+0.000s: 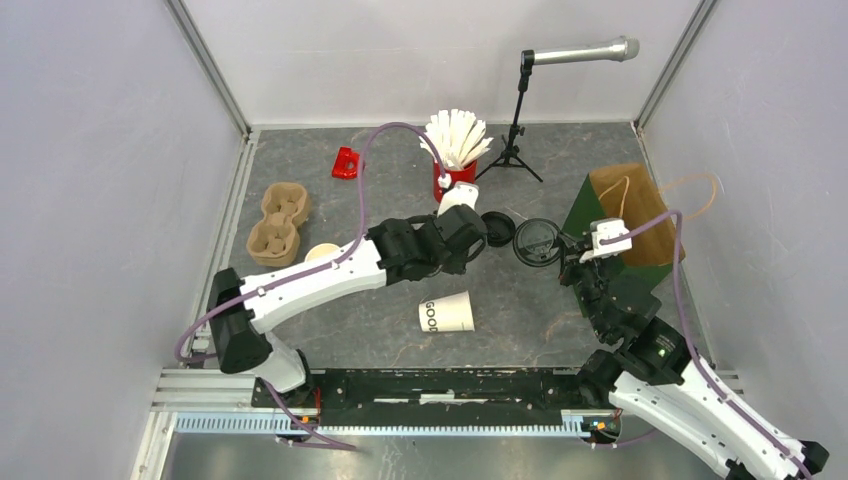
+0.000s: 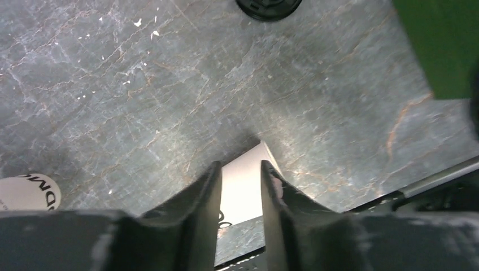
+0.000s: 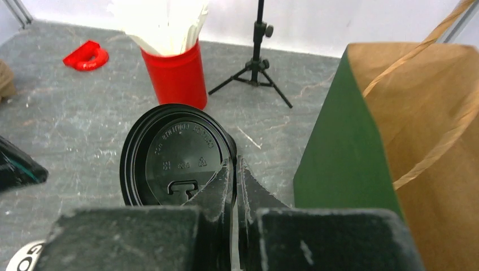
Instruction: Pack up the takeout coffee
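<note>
One white paper cup [image 1: 447, 313] lies on its side in front of the arms. Another white cup [image 1: 322, 253] stands upright beside the left arm, cream inside showing. My left gripper [image 1: 474, 238] hovers above the table next to a loose black lid [image 1: 497, 228]. Its jaws [image 2: 240, 165] stand a narrow gap apart with nothing between them; through the gap I see the lying cup [image 2: 243, 192] below. My right gripper [image 3: 235, 169] is shut on the rim of the other black lid [image 3: 178, 155], held on edge just left of the bag.
A brown paper bag [image 1: 625, 215] with a green side [image 3: 339, 147] stands open at the right. A red cup of white sticks [image 1: 455, 178] and a microphone tripod [image 1: 515, 140] are at the back. The pulp carrier [image 1: 278, 225] sits at the left, a small red object [image 1: 346, 162] behind it.
</note>
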